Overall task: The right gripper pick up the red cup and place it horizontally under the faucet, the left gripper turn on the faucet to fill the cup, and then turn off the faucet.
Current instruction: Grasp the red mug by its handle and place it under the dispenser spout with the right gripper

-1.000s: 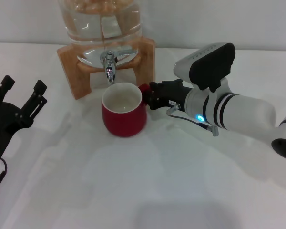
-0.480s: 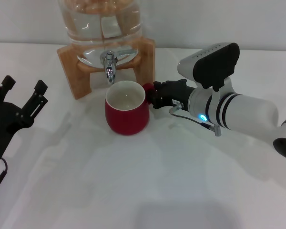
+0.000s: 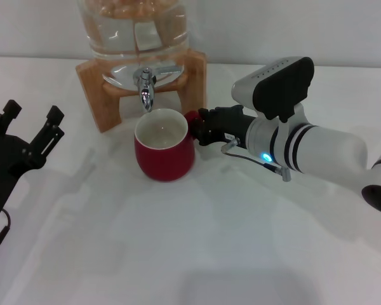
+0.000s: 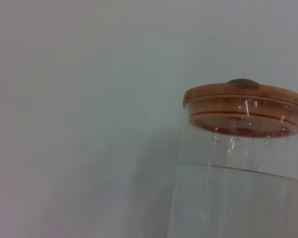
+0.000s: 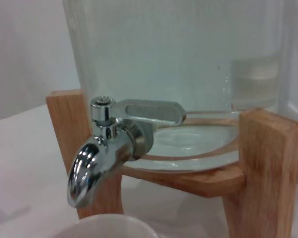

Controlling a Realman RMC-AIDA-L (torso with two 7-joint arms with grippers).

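The red cup [image 3: 164, 154] stands upright with its white inside showing, its rim just below the faucet [image 3: 145, 89]. My right gripper [image 3: 197, 128] reaches in from the right and is shut on the cup's red handle [image 3: 191, 117]. In the right wrist view the chrome faucet [image 5: 107, 153] with its lever handle [image 5: 149, 110] is close, and the cup's white rim [image 5: 105, 229] shows just beneath the spout. My left gripper [image 3: 32, 110] stays at the table's left, open and holding nothing, well apart from the faucet.
The clear glass water jar [image 3: 134, 32] sits on a wooden stand [image 3: 92, 86] at the back of the white table [image 3: 178, 241]. The left wrist view shows the jar's wooden lid [image 4: 244, 106] against a plain wall.
The right gripper and the cup shifted slightly to the right, then came back left to sit under the spout. The left arm has not moved.
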